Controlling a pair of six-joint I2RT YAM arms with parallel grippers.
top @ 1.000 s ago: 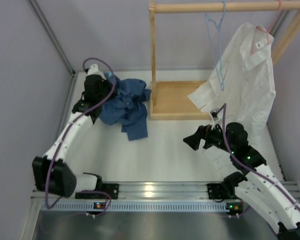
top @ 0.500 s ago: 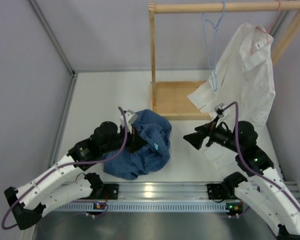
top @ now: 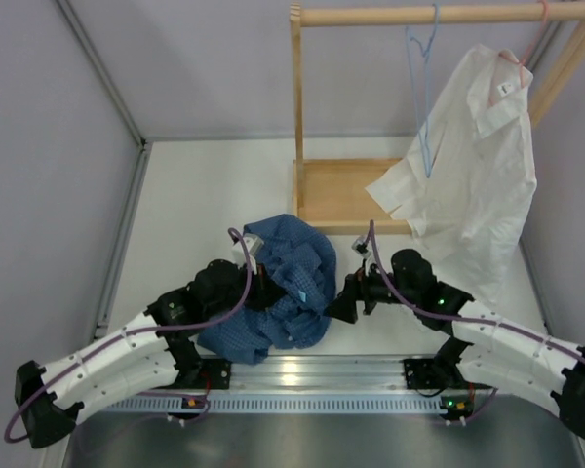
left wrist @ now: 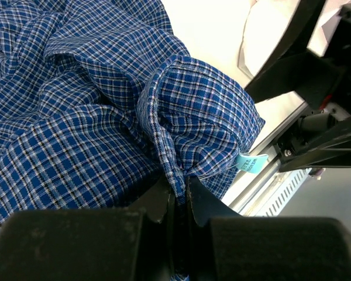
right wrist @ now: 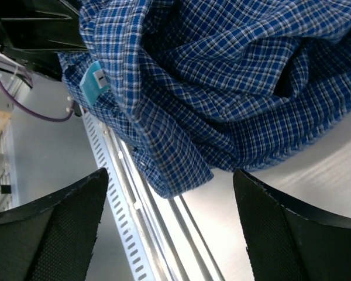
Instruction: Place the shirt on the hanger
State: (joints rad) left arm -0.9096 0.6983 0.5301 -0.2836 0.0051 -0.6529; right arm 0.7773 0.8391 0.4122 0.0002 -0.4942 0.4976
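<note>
Looking down from the top view: shirt is a bunched dark blue heap on the surface, near centre, just behind the metal rail at the near edge. Left fingers are buried in the heap's left side. Right fingers sit just right of the heap, pointing left at it; can't tell contact from here. Hanger is light blue wire, hooked on the top bar of the wooden rack at far right, bare, well apart from the shirt. White shirt hangs just right of it on a pink hanger, and the blue wire overlaps its left edge.

Left wrist view: fingers are pinched narrow on a raised fold of the checked cloth, which sticks up between them. A teal tag pokes out at the right of the fold. Dark parts of the other arm are at upper right.

Right wrist view: fingers are spread wide with a corner of the shirt hanging in between the tips. The rest of the shirt's edge hangs just ahead of the tips, not touching. The teal tag shows at upper left.
</note>
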